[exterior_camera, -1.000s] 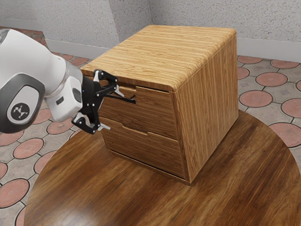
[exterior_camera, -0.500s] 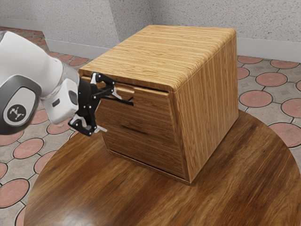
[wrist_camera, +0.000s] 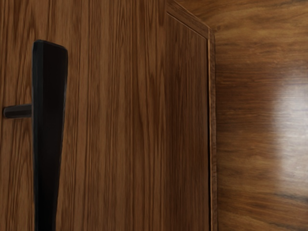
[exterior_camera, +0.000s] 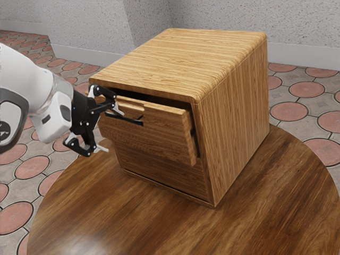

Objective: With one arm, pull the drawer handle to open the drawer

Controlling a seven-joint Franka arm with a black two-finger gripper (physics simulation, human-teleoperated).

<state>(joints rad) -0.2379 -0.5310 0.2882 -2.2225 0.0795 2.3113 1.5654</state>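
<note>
exterior view. wooden cabinet (exterior_camera: 212, 69) sits mid-frame on a round dark-wood worktop (exterior_camera: 159, 228). tiled floor (exterior_camera: 297, 90) with red discs runs behind and at the exterior view's left, grey wall (exterior_camera: 239, 16) along the top edge.

top drawer (exterior_camera: 159, 133) stands partly out of the cabinet. there is a dark gap above its front and another along its end toward the exterior view's right. the front leans forward of the cabinet face, not flush. lower drawer (exterior_camera: 159, 167) sits flush beneath it, closed.

drawer handle (exterior_camera: 127, 119), a thin black bar, lies across the upper part of the top drawer's front, toward the exterior view's left.

white arm (exterior_camera: 32, 101) comes in from the exterior view's left edge, at mid-height. the tool (exterior_camera: 109, 131) is at the handle end of the drawer with its fingers spread wide, one high and one low. the upper finger's tip is at the bar, touching it as far as can be read. the lower finger hangs free below, apart from the bar and near the drawer's lower corner. nothing is pinched between the two.

wrist view. close on the drawer front (wrist_camera: 125, 120), with grain running lengthwise. the handle (wrist_camera: 48, 139) is a black tapered bar standing off the wood on a short dark post (wrist_camera: 17, 111). past the front's edge, on the side away from the handle, lies the glossy worktop (wrist_camera: 260, 144) with a pale glare patch.
</note>
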